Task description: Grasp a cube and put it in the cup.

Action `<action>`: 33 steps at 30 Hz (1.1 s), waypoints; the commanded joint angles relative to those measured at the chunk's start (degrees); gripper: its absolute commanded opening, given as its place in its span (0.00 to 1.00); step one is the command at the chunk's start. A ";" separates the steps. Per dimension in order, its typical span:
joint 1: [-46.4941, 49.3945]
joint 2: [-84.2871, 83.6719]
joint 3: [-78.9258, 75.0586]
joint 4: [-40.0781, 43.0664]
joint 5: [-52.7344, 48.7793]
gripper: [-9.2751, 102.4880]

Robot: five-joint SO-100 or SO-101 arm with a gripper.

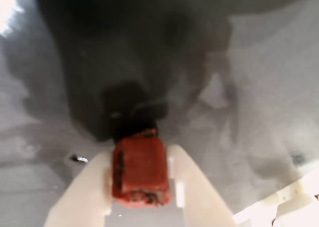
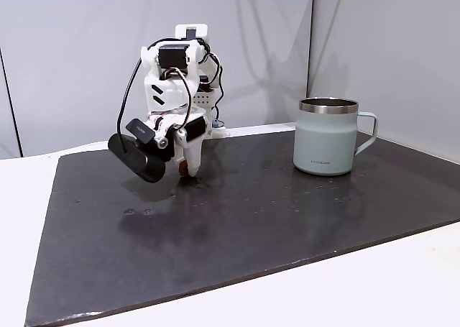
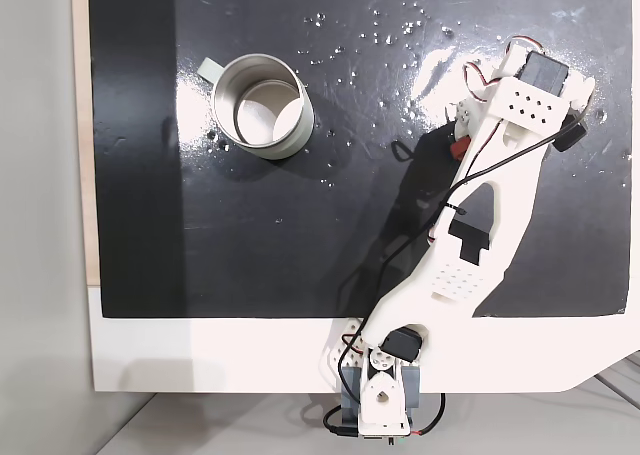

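In the wrist view the reddish-brown cube (image 1: 140,171) sits squeezed between the two white fingers (image 1: 85,192) of my gripper (image 1: 140,179), just above the dark mat. A fixed view from the side has the gripper (image 2: 187,167) low over the mat with the cube (image 2: 186,169) at its tip. From above, the cube (image 3: 456,147) peeks out beside the arm. The pale grey-green cup (image 2: 326,136) stands upright well to the right in that side view, handle pointing right; from above the cup (image 3: 262,107) is far left of the gripper, its inside bare.
A dark slate mat (image 2: 287,212) covers the white table (image 2: 402,284). The arm's base (image 3: 375,395) stands at the near table edge in a fixed view from above. Water specks (image 3: 390,35) dot the mat's far part. A wall (image 2: 72,54) rises close behind.
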 commanded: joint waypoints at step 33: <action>-8.61 40.17 5.27 1.93 11.87 0.14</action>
